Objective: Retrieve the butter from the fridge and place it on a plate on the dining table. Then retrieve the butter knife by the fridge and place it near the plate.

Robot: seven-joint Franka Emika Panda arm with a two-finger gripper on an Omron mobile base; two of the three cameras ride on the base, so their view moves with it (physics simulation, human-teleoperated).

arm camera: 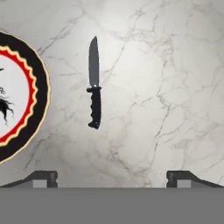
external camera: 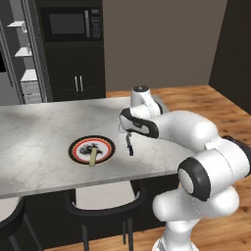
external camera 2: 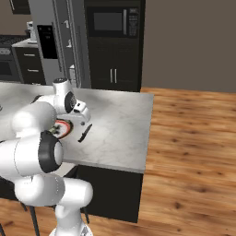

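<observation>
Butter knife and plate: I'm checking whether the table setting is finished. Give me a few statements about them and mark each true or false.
1. The butter knife lies on the dining table, beside the plate. True.
2. The gripper is shut on the knife. False: its jaws stand open above it.
3. The butter lies on the plate. True.
4. The knife rests across the plate's rim. False: bare marble separates them.

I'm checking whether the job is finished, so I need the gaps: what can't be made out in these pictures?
- Plate: hand view's left edge cuts most of it off, so the butter is absent there.
- Plate, right base view: largely behind the arm.
- Butter knife: small and dark in both base views; blade and handle indistinct.
- Fridge: interior cropped.
</observation>
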